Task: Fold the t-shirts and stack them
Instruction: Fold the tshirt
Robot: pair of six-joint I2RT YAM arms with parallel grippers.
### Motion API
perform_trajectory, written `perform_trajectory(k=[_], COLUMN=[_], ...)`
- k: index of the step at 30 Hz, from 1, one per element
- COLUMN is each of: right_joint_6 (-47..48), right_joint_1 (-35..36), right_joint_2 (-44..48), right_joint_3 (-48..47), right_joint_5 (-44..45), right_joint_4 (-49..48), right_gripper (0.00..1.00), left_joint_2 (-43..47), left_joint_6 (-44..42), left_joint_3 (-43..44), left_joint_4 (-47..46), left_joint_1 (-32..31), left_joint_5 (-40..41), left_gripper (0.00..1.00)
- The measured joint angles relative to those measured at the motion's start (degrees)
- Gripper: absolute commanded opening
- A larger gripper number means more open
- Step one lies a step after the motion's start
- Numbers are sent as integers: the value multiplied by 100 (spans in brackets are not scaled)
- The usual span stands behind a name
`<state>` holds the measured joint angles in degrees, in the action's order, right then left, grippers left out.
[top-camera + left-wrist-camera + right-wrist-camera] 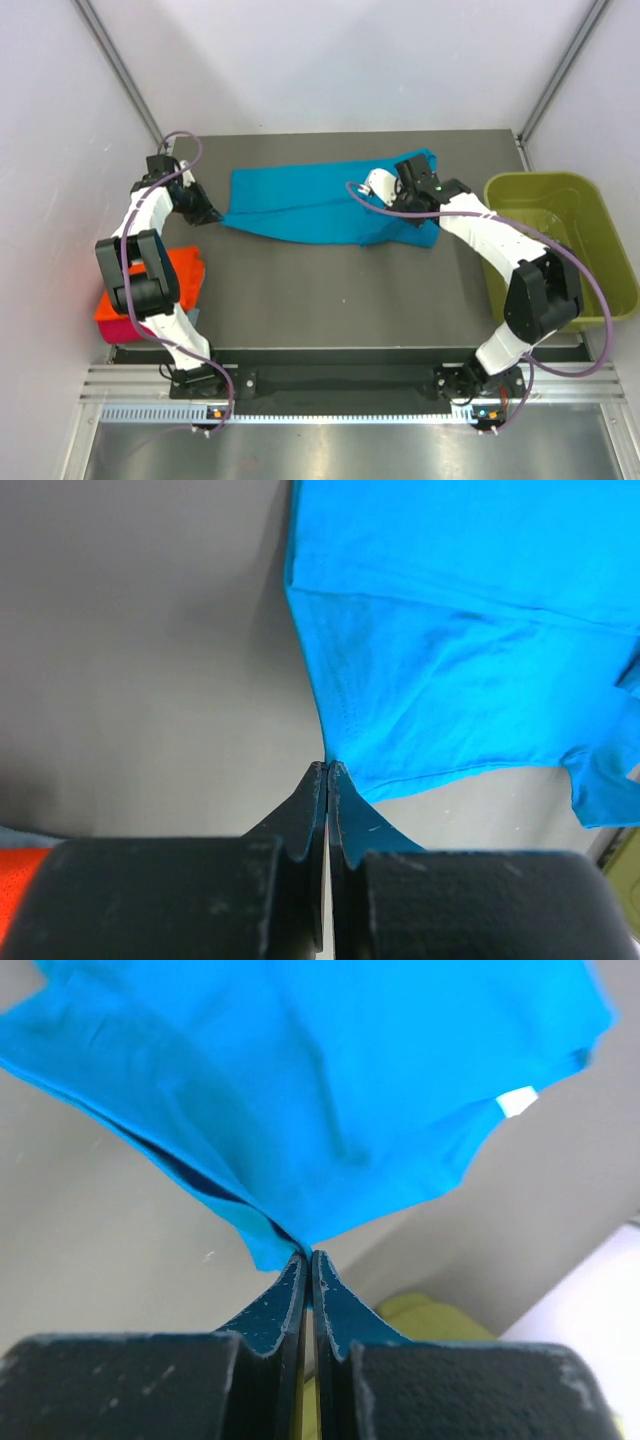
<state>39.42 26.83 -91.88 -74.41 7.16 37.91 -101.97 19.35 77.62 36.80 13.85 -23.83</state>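
Left jaws are pinched shut on one corner of the teal shirt (450,660) and right jaws are shut on its opposite end, so it's stretched between the arms over the far side of the desk (350,300). I read this as mid-fold, with the orange shirt (170,280) on the pink shirt (122,331) beside the left arm; next I need both arms moving together to lay it down without slack. The only marking is a small white neck label (517,1102), with no writing I can read.

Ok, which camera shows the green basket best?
Top external: nearly the whole basket shows, beside the table. Right wrist catches only a sliver past its fingers; left wrist, a corner at the frame edge.
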Motion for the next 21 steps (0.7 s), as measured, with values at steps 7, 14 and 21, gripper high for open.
perform_trajectory(k=[7,14,21], right_joint_6=[7,42,-4], right_joint_1=[-216,-503,-767], right_joint_2=[-184,-710,-1283], right_joint_3=[-903,-1633,-2218], right_joint_5=[15,39,42], right_joint_4=[13,-170,-284], right_gripper=[0,0,0], left_joint_2=[-387,-925,-1414], left_joint_6=[-136,-293,-481], left_joint_3=[662,1318,2052], left_joint_4=[94,125,116], left_joint_1=[-7,-118,-236], left_joint_5=[-107,-72,48], left_gripper=[0,0,0])
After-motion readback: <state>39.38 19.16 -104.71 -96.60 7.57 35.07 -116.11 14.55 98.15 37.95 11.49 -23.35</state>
